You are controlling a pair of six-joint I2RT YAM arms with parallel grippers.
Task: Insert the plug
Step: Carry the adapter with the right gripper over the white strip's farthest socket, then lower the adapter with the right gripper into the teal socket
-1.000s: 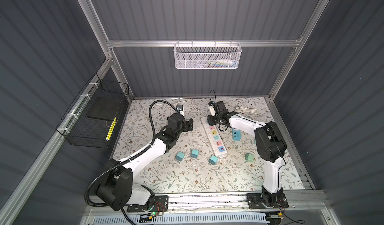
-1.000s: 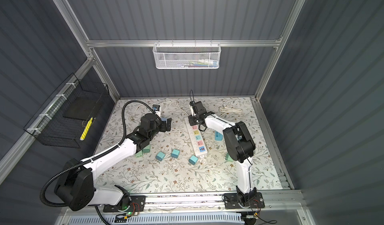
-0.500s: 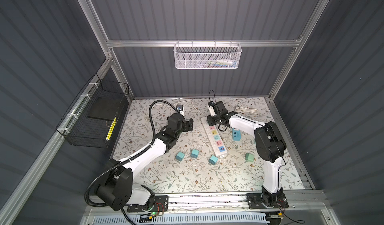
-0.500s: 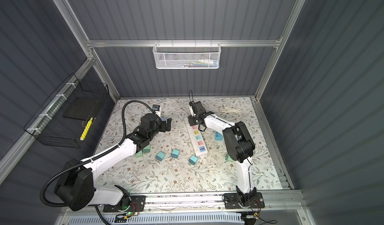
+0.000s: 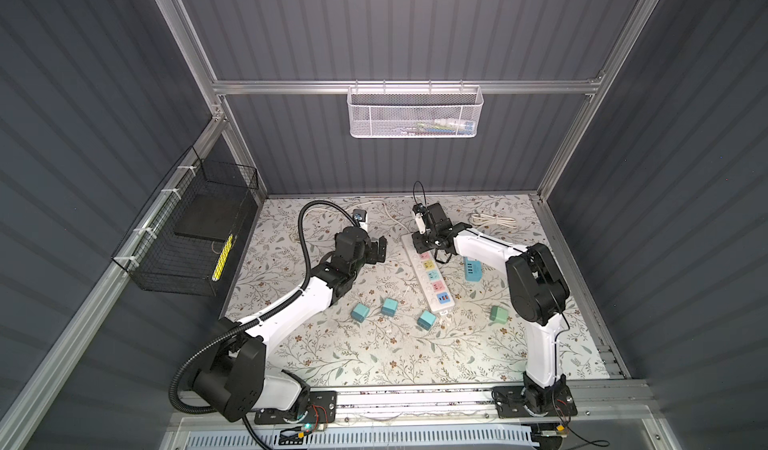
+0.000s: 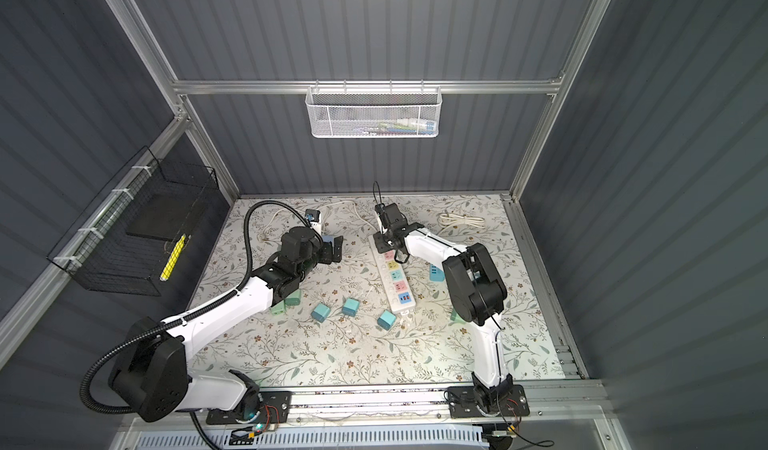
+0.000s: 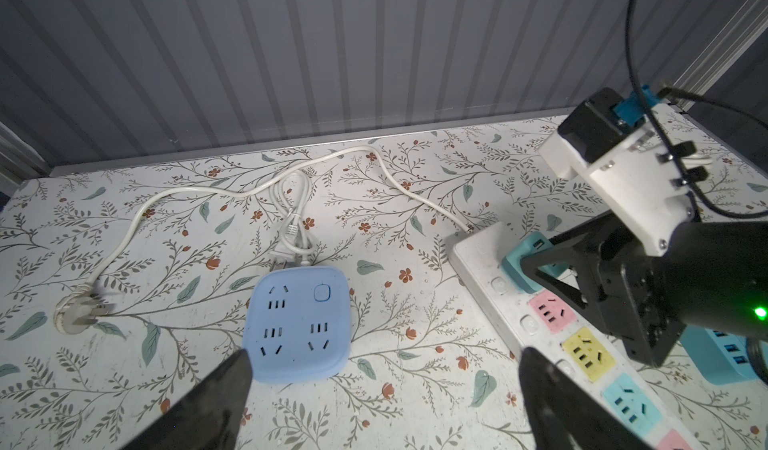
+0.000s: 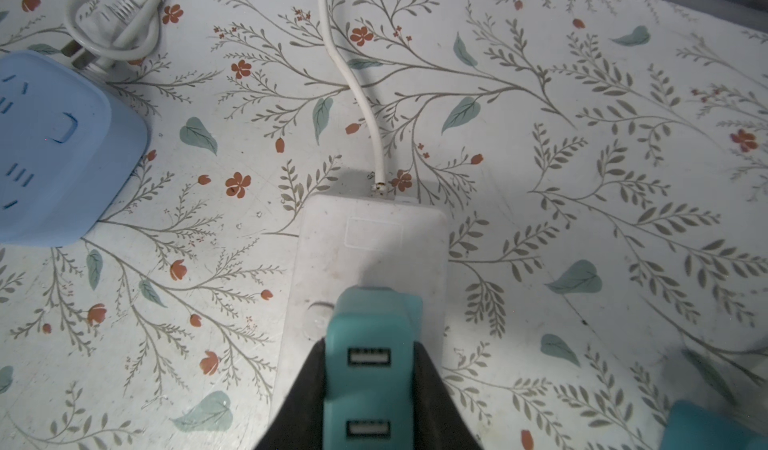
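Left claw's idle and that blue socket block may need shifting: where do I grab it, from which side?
Probably from above, the open left claw pinching the blue socket block across two opposite sides, mid-edge. It lies flat, its corners are rounded, and a bundled cord crowds the wall-side edge.

This is a robot lab cell. An aluminium frame (image 5: 407, 87) holds grey ribbed walls (image 5: 415, 23) on three sides. The left arm (image 5: 286, 319) and the right arm (image 5: 484, 247) are bolted to a rail (image 5: 415, 396) at the front of a table (image 5: 395, 360) with a flower-print cover. A white basket (image 5: 415, 115) and a black basket (image 5: 187, 240) hang on the walls. Loose plugs (image 5: 360, 313) lie around a socket strip (image 5: 432, 277).
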